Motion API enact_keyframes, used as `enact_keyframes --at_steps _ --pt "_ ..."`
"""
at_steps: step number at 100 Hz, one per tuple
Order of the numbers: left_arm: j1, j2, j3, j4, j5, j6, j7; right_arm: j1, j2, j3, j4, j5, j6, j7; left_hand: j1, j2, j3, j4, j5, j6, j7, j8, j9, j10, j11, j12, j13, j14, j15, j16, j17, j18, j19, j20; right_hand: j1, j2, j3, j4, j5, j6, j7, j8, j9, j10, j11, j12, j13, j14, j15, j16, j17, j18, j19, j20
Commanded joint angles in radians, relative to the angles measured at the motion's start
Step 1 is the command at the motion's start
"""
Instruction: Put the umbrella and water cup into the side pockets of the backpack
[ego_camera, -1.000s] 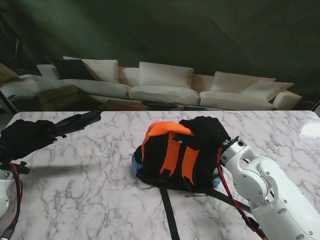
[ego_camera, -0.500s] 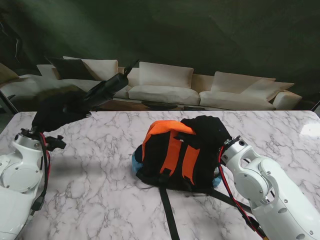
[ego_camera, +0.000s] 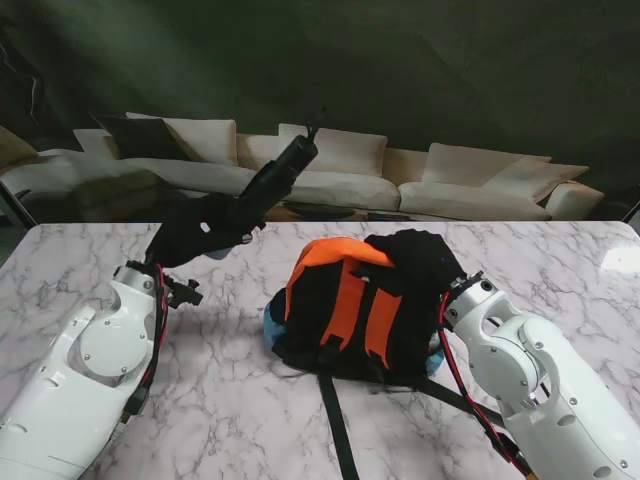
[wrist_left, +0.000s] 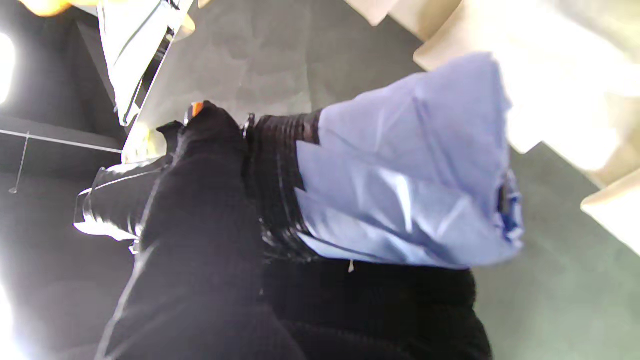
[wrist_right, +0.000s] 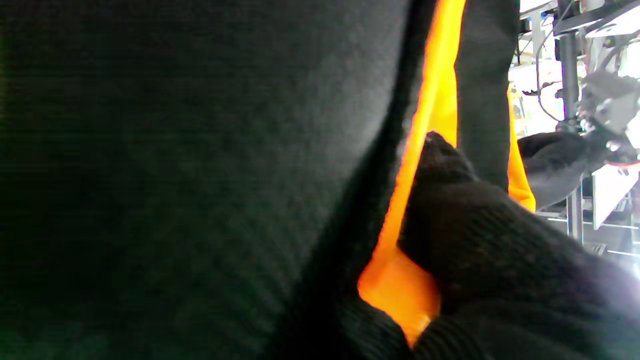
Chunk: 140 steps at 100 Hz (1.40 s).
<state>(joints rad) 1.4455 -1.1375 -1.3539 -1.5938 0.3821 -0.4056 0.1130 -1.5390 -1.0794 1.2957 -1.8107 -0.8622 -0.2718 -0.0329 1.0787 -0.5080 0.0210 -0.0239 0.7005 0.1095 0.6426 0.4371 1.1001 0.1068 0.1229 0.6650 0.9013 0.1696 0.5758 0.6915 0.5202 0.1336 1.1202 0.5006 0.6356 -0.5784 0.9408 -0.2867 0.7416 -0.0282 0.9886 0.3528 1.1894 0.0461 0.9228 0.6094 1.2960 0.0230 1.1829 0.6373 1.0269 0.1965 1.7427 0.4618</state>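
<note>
left hand (ego_camera: 195, 232) gripping umbrella (ego_camera: 275, 178) – raised; right hand (ego_camera: 415, 258) on backpack (ego_camera: 345, 310)

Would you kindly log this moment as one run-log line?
left hand: holds umbrella raised off table | right hand: on backpack, gripping fabric | umbrella: not yet pocketed | cup: not identifiable

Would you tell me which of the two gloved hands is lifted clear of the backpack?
The left hand: it is raised off the table gripping the folded umbrella, while the right hand rests against the backpack.
</note>
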Motion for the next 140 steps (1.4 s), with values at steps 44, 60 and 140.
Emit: enact_keyframes --at_steps 44,60,140 --pt "0.019 0.007 0.083 0.054 -0.045 0.036 -0.097 0.006 0.0 -0.019 0.018 0.0 0.006 0.005 0.192 0.145 0.121 0.065 0.056 -0.134 0.168 0.017 0.042 -0.078 0.034 0.008 0.015 0.036 0.058 0.005 0.032 -0.093 0.044 0.023 0.136 0.071 0.097 0.042 0.042 -0.19 0.077 0.022 -0.012 -0.023 -0.006 -0.003 0.021 0.007 0.014 -0.005 0.005 -0.006 0.038 0.01" --pt "0.004 0.007 0.117 0.062 -0.079 0.029 -0.114 0.006 -0.001 -0.02 0.019 0.0 0.008 0.001 0.192 0.147 0.12 0.065 0.056 -0.137 0.169 0.016 0.041 -0.081 0.034 0.009 0.011 0.034 0.057 0.004 0.027 -0.094 0.043 0.024 0.136 0.072 0.097 0.042 0.043 -0.189 0.077 0.022 -0.012 -0.022 -0.006 -0.003 0.021 0.007 0.013 -0.005 0.005 -0.006 0.038 0.01" --pt "-0.083 0.02 0.2 0.115 -0.058 0.032 -0.182 0.023 -0.003 -0.039 0.034 0.014 0.002 -0.003 0.186 0.158 0.081 0.059 0.074 -0.151 0.11 -0.035 0.046 -0.098 0.015 -0.035 0.037 0.007 0.296 0.167 -0.004 -0.065 0.263 0.175 0.137 0.072 0.096 0.042 0.043 -0.19 0.076 0.023 -0.011 -0.023 -0.006 -0.003 0.021 0.007 0.013 -0.004 0.005 -0.006 0.038 0.01"
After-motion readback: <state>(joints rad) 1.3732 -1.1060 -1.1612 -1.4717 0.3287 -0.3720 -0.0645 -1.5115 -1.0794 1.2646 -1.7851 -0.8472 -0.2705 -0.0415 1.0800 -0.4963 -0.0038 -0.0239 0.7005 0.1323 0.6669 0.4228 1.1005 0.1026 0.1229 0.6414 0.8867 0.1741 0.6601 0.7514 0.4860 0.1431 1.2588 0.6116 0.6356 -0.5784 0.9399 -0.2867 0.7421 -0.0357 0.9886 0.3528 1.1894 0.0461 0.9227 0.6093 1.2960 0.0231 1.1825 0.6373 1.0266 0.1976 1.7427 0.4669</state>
